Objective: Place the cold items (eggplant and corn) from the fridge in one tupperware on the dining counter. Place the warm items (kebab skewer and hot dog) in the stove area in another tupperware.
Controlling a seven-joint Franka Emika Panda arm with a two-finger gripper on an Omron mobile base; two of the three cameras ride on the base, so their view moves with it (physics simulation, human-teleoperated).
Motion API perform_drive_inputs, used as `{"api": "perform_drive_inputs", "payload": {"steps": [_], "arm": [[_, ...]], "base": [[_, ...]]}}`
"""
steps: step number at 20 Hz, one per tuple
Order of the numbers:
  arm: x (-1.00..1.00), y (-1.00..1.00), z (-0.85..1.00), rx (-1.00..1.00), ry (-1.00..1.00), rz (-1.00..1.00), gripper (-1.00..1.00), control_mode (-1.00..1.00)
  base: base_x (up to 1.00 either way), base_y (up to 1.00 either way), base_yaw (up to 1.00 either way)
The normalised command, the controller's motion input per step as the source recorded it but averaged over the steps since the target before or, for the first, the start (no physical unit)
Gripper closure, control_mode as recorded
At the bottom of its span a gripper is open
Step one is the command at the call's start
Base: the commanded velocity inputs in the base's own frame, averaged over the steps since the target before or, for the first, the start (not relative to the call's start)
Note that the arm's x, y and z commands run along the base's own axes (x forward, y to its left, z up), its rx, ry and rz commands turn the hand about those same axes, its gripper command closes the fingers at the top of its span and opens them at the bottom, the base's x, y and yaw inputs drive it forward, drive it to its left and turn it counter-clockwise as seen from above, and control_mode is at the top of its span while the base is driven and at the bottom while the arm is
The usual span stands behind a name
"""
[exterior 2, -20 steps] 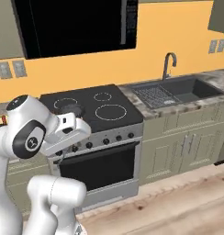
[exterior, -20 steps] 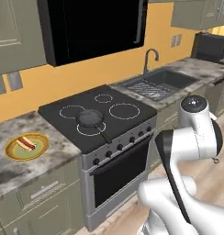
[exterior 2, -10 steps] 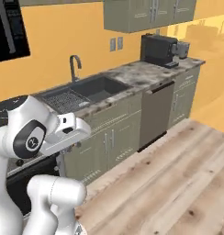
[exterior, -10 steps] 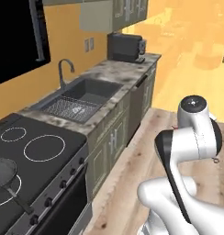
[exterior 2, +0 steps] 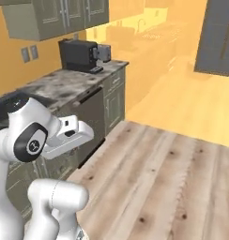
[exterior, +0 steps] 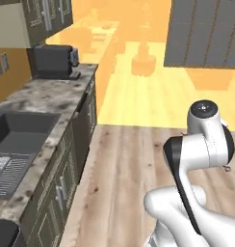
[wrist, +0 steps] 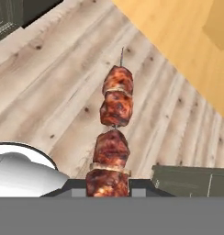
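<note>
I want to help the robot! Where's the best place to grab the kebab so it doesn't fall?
Probably the bottom end, where the gripper is shut on the kebab now. The meat chunks there are thick and give the fingers something to squeeze, pinching from both sides. The other end is just a thin pointy skewer tip, too skinny to hold well.

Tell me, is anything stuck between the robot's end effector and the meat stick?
No. The end effector is already shut on the kebab skewer, which pokes out over bare wood floor. No tupperware shows here, so that path can't be judged.
</note>
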Motion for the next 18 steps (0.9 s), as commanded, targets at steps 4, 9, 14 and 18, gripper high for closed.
{"api": "perform_drive_inputs", "payload": {"steps": [4,9,14,18], "arm": [[0.00,0.00,0.00,0.00,0.00,0.00,1.00,1.00],[0.00,0.00,0.00,0.00,0.00,0.00,1.00,1.00],[0.00,0.00,0.00,0.00,0.00,0.00,1.00,1.00],[0.00,0.00,0.00,0.00,0.00,0.00,1.00,1.00]], "base": [[0.84,-0.31,-0.51],[0.84,-0.35,-0.54],[0.75,-0.35,-0.57],[0.74,-0.23,-0.58]]}}
